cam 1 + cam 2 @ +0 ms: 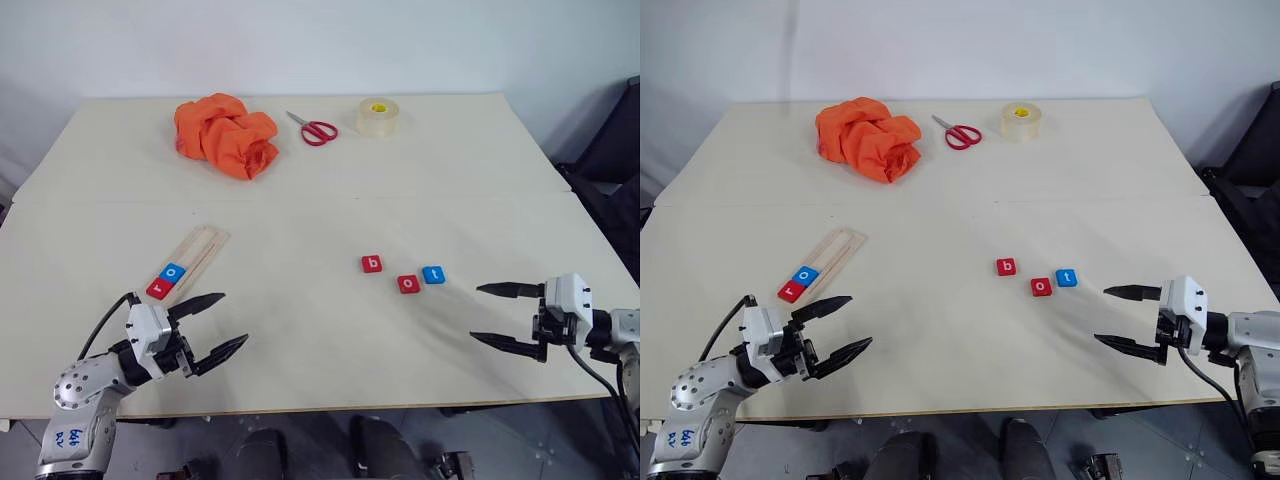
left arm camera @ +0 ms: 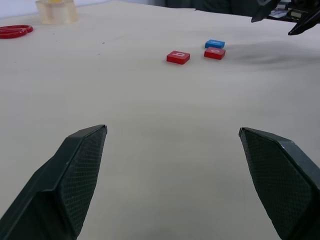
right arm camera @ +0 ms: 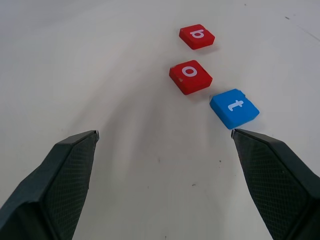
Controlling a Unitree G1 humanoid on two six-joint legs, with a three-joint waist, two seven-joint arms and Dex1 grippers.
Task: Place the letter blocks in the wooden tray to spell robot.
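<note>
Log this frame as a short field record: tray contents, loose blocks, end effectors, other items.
tray: wooden tray holds red r block and blue o block at its near end
loose: red b block, red o block, blue t block
left end effector: open, empty
right end effector: open, empty
other: orange cloth, red scissors, tape roll

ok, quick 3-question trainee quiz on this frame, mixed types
1. How many letter blocks lie in the wooden tray?
2. True or false: the red b block is in the tray.
3. Which loose block lies nearest the right end effector? A) red b B) red o C) blue t

Key: 1) two, a red r and a blue o. 2) false, it lies on the table. 3) C.
</note>
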